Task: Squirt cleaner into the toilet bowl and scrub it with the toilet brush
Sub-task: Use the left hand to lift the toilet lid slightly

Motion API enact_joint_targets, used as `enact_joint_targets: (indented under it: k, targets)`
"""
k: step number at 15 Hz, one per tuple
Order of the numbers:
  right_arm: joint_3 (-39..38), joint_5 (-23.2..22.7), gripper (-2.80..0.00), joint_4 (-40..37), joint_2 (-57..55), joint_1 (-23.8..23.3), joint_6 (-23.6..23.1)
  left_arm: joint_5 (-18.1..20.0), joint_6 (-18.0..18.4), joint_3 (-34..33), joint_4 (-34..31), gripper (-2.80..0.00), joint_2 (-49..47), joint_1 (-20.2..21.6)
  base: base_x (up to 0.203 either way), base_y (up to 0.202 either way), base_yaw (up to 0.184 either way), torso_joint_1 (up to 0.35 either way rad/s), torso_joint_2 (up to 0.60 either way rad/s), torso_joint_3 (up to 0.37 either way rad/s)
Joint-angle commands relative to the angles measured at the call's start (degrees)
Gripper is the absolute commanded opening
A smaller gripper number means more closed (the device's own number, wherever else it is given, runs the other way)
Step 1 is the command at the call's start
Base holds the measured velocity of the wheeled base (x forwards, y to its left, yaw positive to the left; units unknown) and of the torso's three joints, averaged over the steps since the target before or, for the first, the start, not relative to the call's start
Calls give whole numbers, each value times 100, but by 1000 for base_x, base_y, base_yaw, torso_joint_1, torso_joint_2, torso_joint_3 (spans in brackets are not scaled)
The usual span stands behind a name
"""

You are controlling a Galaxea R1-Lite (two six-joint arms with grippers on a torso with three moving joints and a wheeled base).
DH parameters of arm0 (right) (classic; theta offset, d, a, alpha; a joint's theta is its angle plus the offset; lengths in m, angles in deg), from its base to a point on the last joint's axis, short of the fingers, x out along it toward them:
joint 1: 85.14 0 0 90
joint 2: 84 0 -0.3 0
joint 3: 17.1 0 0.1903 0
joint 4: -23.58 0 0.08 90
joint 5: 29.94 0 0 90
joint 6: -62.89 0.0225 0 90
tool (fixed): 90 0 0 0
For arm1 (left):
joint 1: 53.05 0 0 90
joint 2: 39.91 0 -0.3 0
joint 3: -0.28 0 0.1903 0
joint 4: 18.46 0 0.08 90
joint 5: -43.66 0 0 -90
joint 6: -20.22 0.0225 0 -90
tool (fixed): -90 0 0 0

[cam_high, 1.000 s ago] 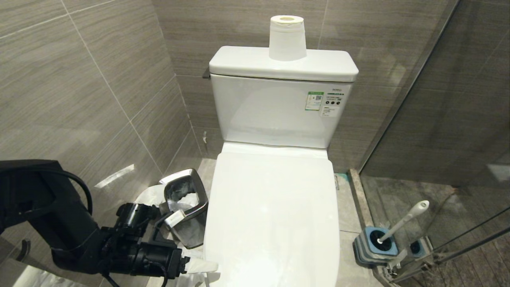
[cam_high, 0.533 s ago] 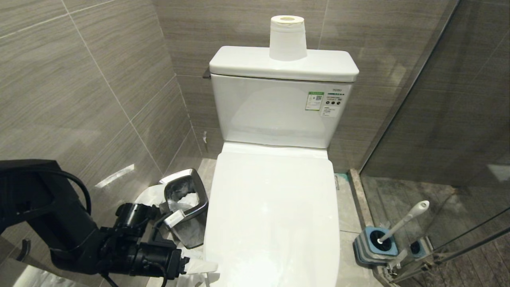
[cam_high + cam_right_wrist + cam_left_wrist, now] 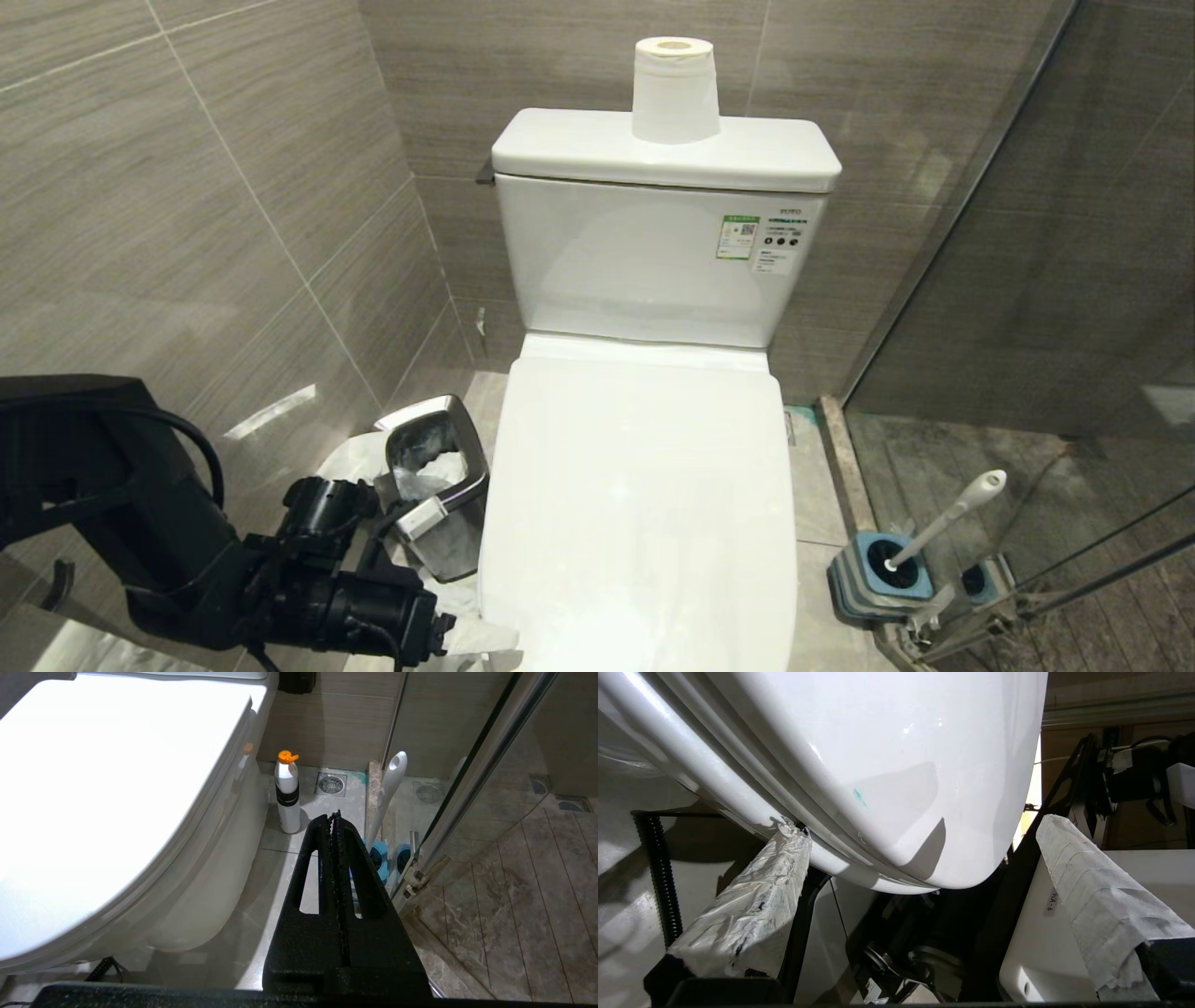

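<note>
Your left gripper [image 3: 485,644] sits low at 7 o'clock, fingers [image 3: 752,905] spread wide, one tip touching under the front edge of the shut lid [image 3: 644,504]. The lid covers the toilet bowl [image 3: 859,858], so nothing can go in from above. The waste bin [image 3: 439,485] and wall crowd the 8 o'clock side. At 4 o'clock the toilet brush [image 3: 948,518] stands in its holder [image 3: 878,574] beside the glass door [image 3: 1074,280]. There is bare floor [image 3: 289,858] between toilet and brush, with a white bottle [image 3: 287,793] standing on it.

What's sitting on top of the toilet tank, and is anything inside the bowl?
A roll of toilet paper stands upright on the tank lid. The inside of the toilet bowl cannot be seen: the closed toilet lid covers it completely.
</note>
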Motion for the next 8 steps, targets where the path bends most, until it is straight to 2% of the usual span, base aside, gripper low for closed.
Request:
enact_joint_targets:
  k: [1,4,8]
  targets:
    - [-1,0,-280,4,-4,4,1,33,-3,-12,5,0,14,-83,0,0,0,0,0,0]
    - [-1,0,-280,-1,-9,8,1,98,-13,-19,24,0,108,-112,0,0,0,0,0,0]
    - [-1,0,-280,-1,-9,0,1,399,-68,-75,27,0,212,-315,0,0,0,0,0,0]
